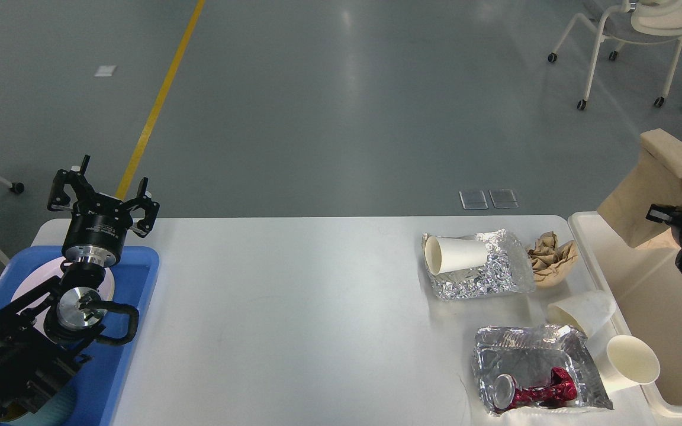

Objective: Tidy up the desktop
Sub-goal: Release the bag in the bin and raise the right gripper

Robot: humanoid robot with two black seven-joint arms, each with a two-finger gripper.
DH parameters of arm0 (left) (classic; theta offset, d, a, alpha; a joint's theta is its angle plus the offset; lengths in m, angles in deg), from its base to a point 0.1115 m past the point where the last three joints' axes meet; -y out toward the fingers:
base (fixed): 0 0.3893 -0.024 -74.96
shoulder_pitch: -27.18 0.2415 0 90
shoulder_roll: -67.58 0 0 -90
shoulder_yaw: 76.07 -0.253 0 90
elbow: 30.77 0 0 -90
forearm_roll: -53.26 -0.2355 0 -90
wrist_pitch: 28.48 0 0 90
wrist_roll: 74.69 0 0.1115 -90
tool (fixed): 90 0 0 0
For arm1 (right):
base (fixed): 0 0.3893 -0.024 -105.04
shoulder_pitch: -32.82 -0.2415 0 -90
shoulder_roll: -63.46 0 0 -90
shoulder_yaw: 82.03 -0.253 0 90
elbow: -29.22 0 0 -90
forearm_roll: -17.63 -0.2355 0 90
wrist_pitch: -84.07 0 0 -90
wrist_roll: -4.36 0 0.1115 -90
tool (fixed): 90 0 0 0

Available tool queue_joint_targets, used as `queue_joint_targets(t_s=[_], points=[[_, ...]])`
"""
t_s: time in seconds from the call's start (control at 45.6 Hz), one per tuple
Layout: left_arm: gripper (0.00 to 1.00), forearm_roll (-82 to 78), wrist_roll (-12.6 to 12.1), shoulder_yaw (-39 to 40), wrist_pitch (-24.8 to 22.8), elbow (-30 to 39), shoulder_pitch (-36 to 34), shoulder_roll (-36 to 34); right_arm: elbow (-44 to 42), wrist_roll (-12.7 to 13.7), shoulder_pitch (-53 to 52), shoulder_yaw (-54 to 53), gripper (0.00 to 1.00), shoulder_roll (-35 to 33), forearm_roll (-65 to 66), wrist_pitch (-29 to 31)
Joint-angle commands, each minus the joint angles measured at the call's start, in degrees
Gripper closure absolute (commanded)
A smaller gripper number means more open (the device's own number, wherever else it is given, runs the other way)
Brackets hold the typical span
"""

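The white desktop [293, 319] carries litter on its right side. A white paper cup [456, 254] lies on crumpled foil [495, 275], beside a brown paper wad [554, 257]. Nearer me are a squashed cup [584, 310], another paper cup [631, 361], and a foil tray [527, 355] holding a crushed red can [533, 393]. At the right edge, my right gripper [656, 214] is shut on a brown paper bag [658, 183], held above the cream bin [643, 296]. My left gripper [102, 195] stands open and empty over the blue tray [134, 331].
A white plate [27, 290] lies in the blue tray under my left arm. The cream bin stands against the desktop's right edge. Grey floor with a yellow line lies beyond the table, with a wheeled chair [631, 35] at the far right.
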Motion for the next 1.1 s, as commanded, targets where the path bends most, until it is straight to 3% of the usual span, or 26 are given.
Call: queue_joint_targets(t_s=[0.0, 0.351, 0.372, 0.394, 0.416, 0.438, 0.46, 0.811, 1.074], points=[[0.03, 0.00, 0.00, 0.00, 0.00, 0.00, 0.01, 0.00, -0.13, 0.92, 1.26, -0.12, 1.00, -0.11, -0.07, -2.02], [0.03, 0.00, 0.00, 0.00, 0.00, 0.00, 0.01, 0.00, 0.13, 1.09, 3.02, 0.67, 1.00, -0.12, 0.28, -1.49], [0.03, 0.00, 0.00, 0.00, 0.00, 0.00, 0.01, 0.00, 0.22, 1.09, 3.02, 0.76, 0.75, -0.11, 0.36, -1.14], [0.03, 0.00, 0.00, 0.00, 0.00, 0.00, 0.01, 0.00, 0.22, 1.09, 3.02, 0.76, 0.16, -0.11, 0.37, -1.05], [0.03, 0.00, 0.00, 0.00, 0.00, 0.00, 0.01, 0.00, 0.40, 1.09, 3.02, 0.84, 0.00, -0.11, 0.37, -0.79], [0.03, 0.00, 0.00, 0.00, 0.00, 0.00, 0.01, 0.00, 0.31, 1.01, 3.02, 0.76, 0.08, -0.11, 0.37, -0.70], [0.03, 0.00, 0.00, 0.00, 0.00, 0.00, 0.01, 0.00, 0.40, 1.00, 3.02, 0.76, 0.00, -0.11, 0.37, -0.61], [0.03, 0.00, 0.00, 0.00, 0.00, 0.00, 0.01, 0.00, 1.45, 1.00, 1.53, 0.41, 0.00, 1.03, 0.19, -0.52], [0.03, 0.00, 0.00, 0.00, 0.00, 0.00, 0.01, 0.00, 18.31, 0.83, -15.77, 0.40, 0.00, 1.90, 0.19, 1.76]])
